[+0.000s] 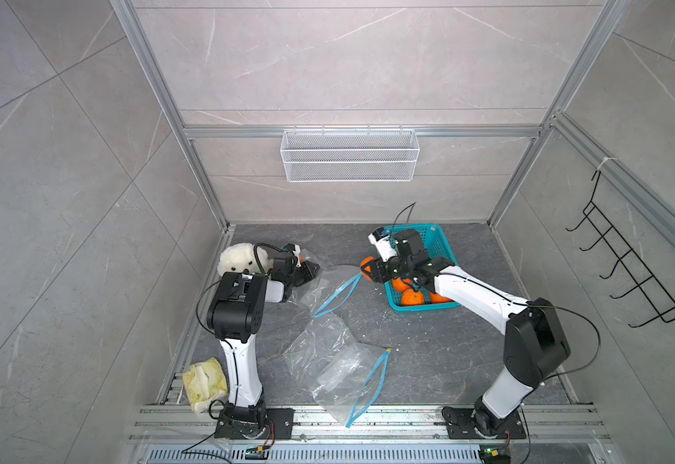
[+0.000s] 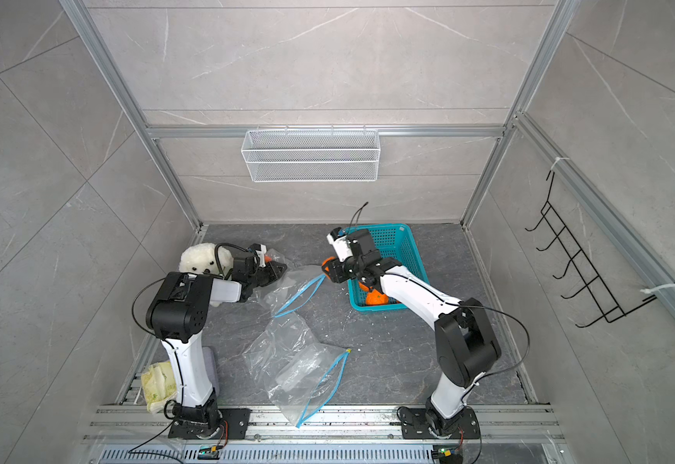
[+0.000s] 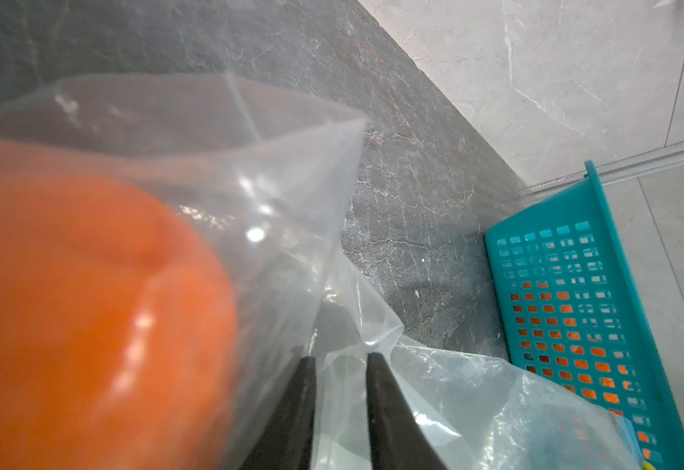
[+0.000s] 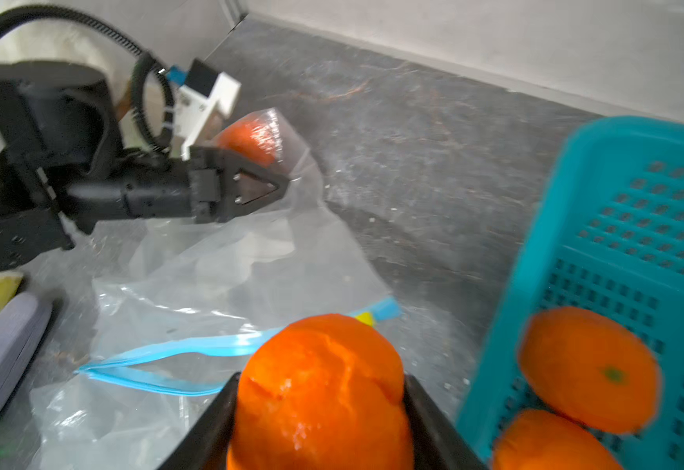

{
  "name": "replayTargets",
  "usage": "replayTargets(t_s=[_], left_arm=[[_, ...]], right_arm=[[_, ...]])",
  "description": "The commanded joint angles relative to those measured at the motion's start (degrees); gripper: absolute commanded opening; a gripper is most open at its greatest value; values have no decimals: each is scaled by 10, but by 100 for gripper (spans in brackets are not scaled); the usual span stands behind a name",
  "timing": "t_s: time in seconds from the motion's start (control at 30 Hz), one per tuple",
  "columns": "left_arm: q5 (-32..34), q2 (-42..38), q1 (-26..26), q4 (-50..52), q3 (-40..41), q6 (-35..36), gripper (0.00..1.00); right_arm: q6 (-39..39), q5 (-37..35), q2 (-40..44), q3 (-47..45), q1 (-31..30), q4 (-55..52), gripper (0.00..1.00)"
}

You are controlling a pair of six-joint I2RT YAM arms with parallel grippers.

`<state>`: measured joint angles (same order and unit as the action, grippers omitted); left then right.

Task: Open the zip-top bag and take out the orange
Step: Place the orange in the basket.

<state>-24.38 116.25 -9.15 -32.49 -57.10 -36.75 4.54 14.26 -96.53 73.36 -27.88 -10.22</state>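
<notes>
Plastic film all over the left half. Far left, plush [image 1: 236, 260], no part in this. Next, left gripper [image 3: 340, 358] — jaws a little apart, bag film lying in the gap, not pinched as far as I can see. Just beside it, in the closed corner of the bag [image 1: 324, 287], a second orange [image 4: 246, 138] sits under the film. Its blue zip [image 1: 338, 295] gapes toward the right, so the mouth is open. Nearer the arm bases lies a spare bag [image 1: 336, 369], flat and, it looks, empty.

Then right gripper [image 4: 320, 407] — clamped on the orange [image 4: 324, 366], a jaw on each side, fruit just outside the bag mouth and just short of the basket [image 1: 434, 241]. Several oranges lie in there.

Step, as I judge it: opening done, one orange out, carry in hand. Next move calls for raising it over the near rim, then letting go low above the fruit so it doesn't bounce. After that the second orange wants fetching, and my left jaws would need a pinch on the film to steady the bag.
</notes>
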Motion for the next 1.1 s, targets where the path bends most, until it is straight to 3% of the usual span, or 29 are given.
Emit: replayTargets(t_s=[0.0, 0.23, 0.37, 0.43, 0.6, 0.67, 0.8, 0.93, 1.07], left_arm=[[-9, -44, 1, 18, -20, -12, 42], [-8, -88, -18, 38, -37, -7, 73], [22, -124, -20, 80, -40, 21, 91], [52, -149, -25, 112, -38, 52, 94], [211, -226, -92, 224, -33, 180, 96], [224, -250, -116, 247, -27, 217, 97], [169, -281, -142, 250, 4, 249, 97], [173, -283, -175, 294, 2, 306, 97], [258, -270, -227, 362, -16, 358, 97]], right_arm=[[24, -44, 16, -15, 32, 12, 44], [58, -183, -69, 52, 91, -40, 44], [70, -221, -145, 130, 110, -91, 44], [76, -226, -183, 170, 120, -126, 44], [85, -237, -231, 202, 134, -156, 45], [89, -232, -244, 211, 140, -166, 46], [93, -220, -286, 251, 152, -211, 47], [95, -211, -316, 286, 159, -245, 49], [101, -210, -315, 288, 160, -248, 57]])
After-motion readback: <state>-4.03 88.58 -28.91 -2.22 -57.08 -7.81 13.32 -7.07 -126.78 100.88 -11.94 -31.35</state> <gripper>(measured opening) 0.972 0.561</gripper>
